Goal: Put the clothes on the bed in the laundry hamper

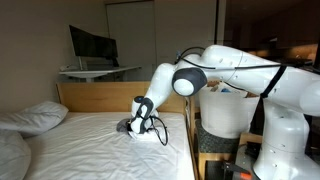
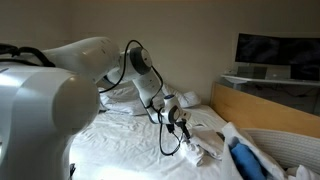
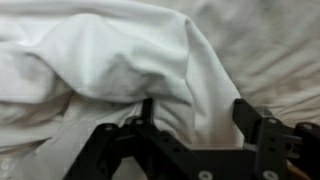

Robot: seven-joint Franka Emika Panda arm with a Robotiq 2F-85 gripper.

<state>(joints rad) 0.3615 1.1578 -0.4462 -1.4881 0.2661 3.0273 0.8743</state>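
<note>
Now grasp step: gripper [image 3: 196, 108] open, straddling white garment [image 3: 130, 60].
Next I close, lift, carry to hamper [image 1: 222, 118].

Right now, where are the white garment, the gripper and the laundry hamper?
white garment [image 3: 120, 55]: wrist view, on its bunched upper fold.
gripper [image 3: 197, 118]: wrist view, midway between the black fingertips.
laundry hamper [image 1: 222, 118]: in an exterior view, on its white side wall.
</note>
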